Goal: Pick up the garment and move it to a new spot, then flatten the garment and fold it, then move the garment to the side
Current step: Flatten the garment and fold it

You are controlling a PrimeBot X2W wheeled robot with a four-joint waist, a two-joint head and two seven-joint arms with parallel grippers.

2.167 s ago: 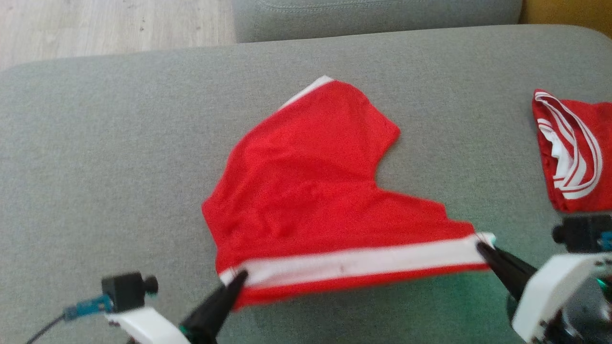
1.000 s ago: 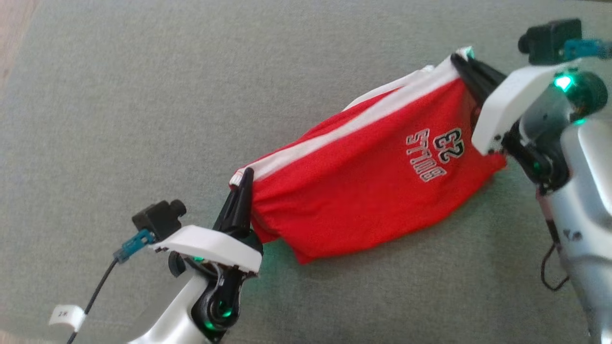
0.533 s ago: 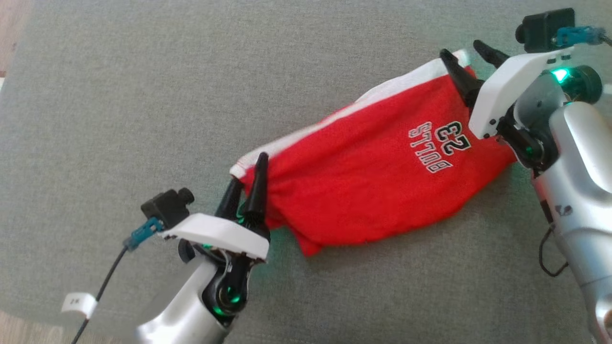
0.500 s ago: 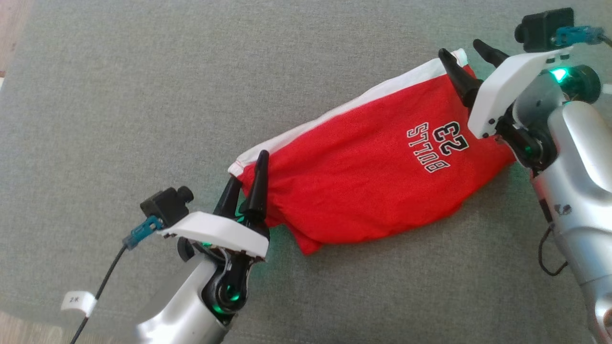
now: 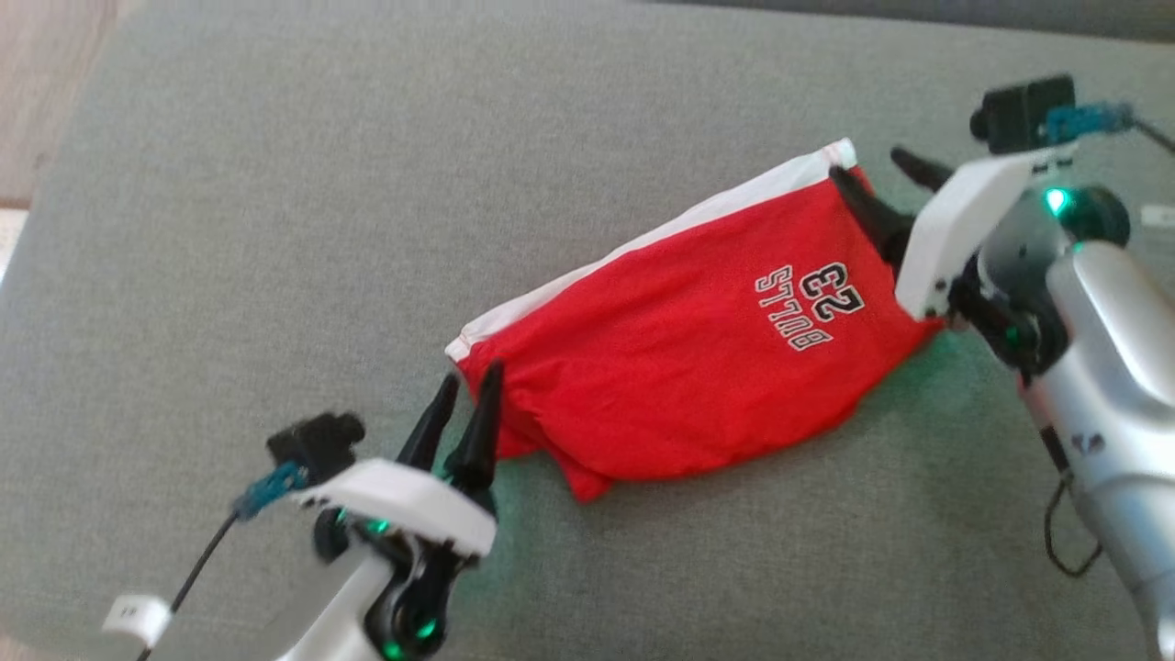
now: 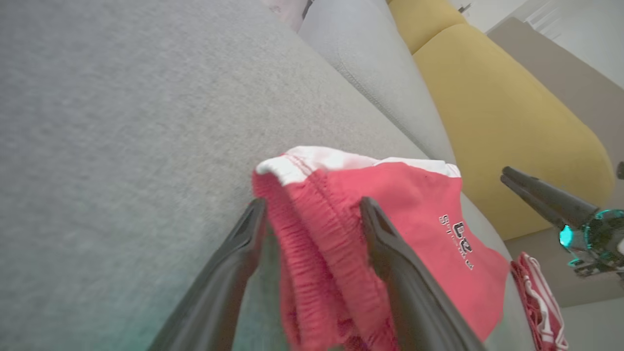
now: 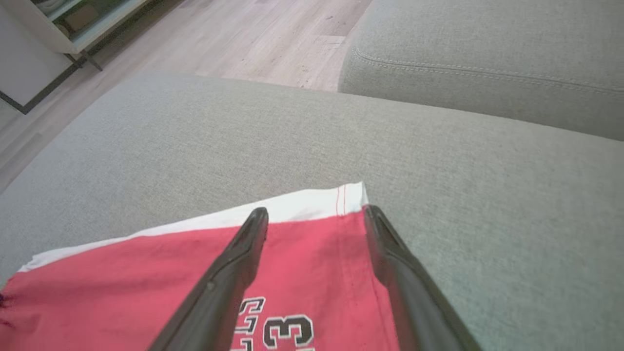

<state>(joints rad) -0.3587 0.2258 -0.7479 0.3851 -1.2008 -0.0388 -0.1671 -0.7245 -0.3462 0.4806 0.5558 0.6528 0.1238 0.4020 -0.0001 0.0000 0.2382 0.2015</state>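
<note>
The garment (image 5: 679, 367) is a pair of red shorts with a white band and a black "BULLS 23" print. It lies doubled over on the grey sofa cushion (image 5: 275, 229). My left gripper (image 5: 473, 376) stands open at the garment's lower-left end. In the left wrist view the garment's (image 6: 414, 204) gathered red edge lies loose between that gripper's (image 6: 312, 204) spread fingers. My right gripper (image 5: 867, 163) is open at the upper-right corner. In the right wrist view its (image 7: 314, 210) fingertips hover over the garment (image 7: 302, 253), close to the white corner, holding nothing.
A second red and white garment (image 6: 536, 302) lies further along the sofa, past the right gripper (image 6: 507, 174). Yellow cushions (image 6: 497, 107) and a grey back cushion (image 7: 487, 44) border the seat. Wooden floor (image 7: 273, 34) lies beyond the seat's edge.
Both grippers have opened and let go of the garment's white band. The garment has settled onto the cushion, and both grippers have drawn back a little. The head camera has also shifted.
</note>
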